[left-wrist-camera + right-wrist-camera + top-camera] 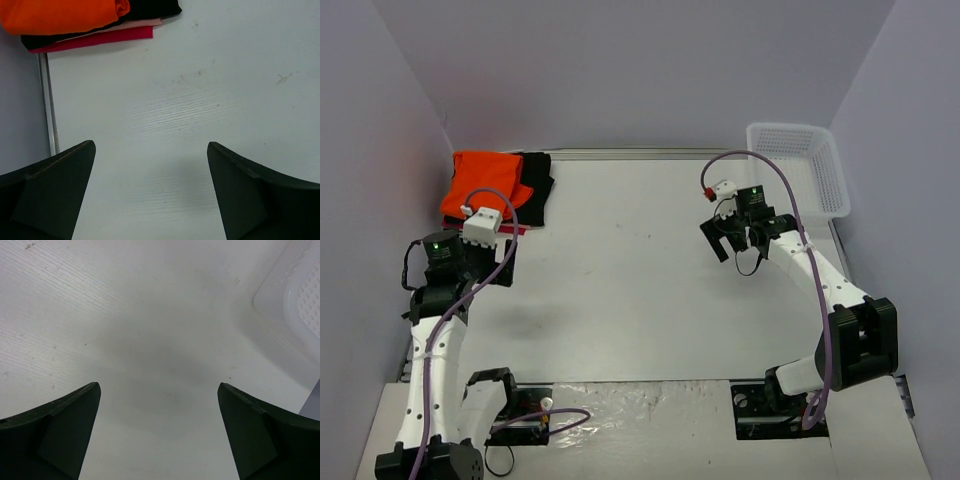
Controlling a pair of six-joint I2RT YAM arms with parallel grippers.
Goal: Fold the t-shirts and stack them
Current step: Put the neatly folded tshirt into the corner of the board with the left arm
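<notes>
I see left fingers point(50, 190) released, shirts point(65, 15) stacked ahead-left; right fingers point(55, 430) released, basket point(295, 300) ahead-right, bench point(200, 100) beneath.

From above I get a bright, even picture. The light is diffuse and comes from overhead, and the walls point(620, 70) take a faint violet cast. The surface point(640, 250) carries only soft, pale shadows, with one smudge beside the left arm point(440, 340). The shiny sheet point(630, 405) at the near edge throws patchy glare. On the left wrist view I see the surface grain sharply, while the left claw point(151, 144) reads near-black with little detail, its edges slightly soft. On the right wrist view a broad dim shadow lies mid-frame ahead of the right claw point(159, 385), and the basket point(300, 300) at top right is washed out almost to white.
</notes>
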